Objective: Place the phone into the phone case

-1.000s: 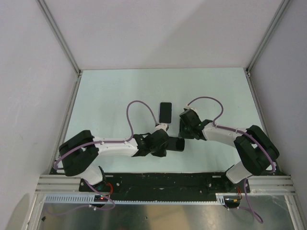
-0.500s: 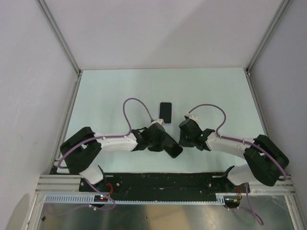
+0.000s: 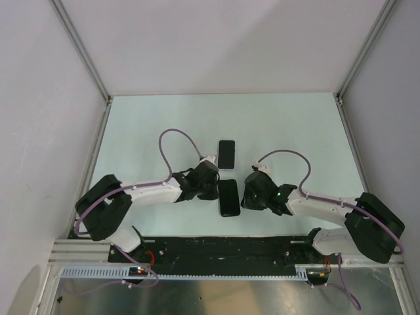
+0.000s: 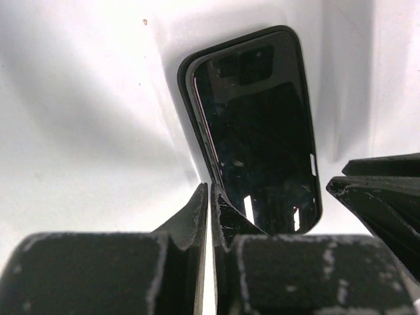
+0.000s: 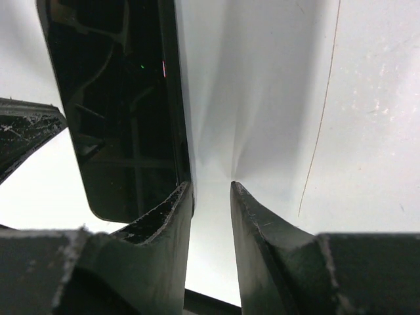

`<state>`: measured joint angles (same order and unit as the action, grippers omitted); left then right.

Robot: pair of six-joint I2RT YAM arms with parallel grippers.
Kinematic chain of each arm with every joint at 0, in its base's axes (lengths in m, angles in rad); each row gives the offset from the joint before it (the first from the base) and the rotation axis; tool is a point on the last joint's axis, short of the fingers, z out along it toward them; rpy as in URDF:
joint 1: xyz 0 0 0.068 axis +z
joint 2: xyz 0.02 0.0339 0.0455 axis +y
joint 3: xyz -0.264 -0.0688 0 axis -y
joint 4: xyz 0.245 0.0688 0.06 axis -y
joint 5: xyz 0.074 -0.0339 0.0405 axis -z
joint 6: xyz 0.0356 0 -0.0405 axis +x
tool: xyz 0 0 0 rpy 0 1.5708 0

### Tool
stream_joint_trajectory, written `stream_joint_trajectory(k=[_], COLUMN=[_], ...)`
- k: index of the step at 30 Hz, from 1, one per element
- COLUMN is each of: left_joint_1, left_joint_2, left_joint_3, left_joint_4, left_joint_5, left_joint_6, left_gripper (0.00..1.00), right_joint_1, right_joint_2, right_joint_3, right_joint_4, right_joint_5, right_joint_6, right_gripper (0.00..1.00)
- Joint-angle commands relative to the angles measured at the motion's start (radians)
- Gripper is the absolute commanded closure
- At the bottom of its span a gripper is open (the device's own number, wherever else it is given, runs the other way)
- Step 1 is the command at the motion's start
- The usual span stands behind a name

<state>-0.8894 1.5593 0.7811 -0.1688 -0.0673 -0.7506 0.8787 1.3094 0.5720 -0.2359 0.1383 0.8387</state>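
A black glossy phone-shaped slab with a dark raised rim lies flat on the table between my grippers. It also shows in the left wrist view and the right wrist view. A second black slab lies just behind it. I cannot tell which one is the phone and which the case. My left gripper is shut and empty, its tips at the near slab's left edge. My right gripper is narrowly open and empty, one finger against the slab's right edge.
The pale green table is walled by white panels at the left, back and right. A black rail runs along the near edge by the arm bases. The right gripper's finger shows in the left wrist view.
The near slab was turned at an angle beside my left gripper; it now lies straight on the table. My left gripper drew back to its left edge. My right gripper came down beside its right edge.
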Motion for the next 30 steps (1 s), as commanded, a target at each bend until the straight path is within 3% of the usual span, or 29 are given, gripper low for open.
stream_joint_trajectory(k=[1,8,30], left_joint_1=[0.004,-0.003,-0.026], left_joint_2=[-0.109,-0.161,-0.068], left_joint_3=[-0.021,-0.031,-0.035], left_joint_4=[-0.003,-0.011,0.102], left_joint_5=[-0.019,-0.006,0.098], left_joint_6=[0.021,0.006,-0.037], left_gripper=[0.92,0.75,0.77], right_joint_1=[-0.028,-0.066,-0.091], right_joint_2=[-0.069,-0.112,0.014], right_joint_3=[0.002,0.002,0.008], right_joint_4=[-0.003,0.019,0.144], right_joint_5=[0.023,0.01,-0.085], right_joint_6=[0.009,-0.023,-0.05], right_gripper=[0.65,0.65,0.64])
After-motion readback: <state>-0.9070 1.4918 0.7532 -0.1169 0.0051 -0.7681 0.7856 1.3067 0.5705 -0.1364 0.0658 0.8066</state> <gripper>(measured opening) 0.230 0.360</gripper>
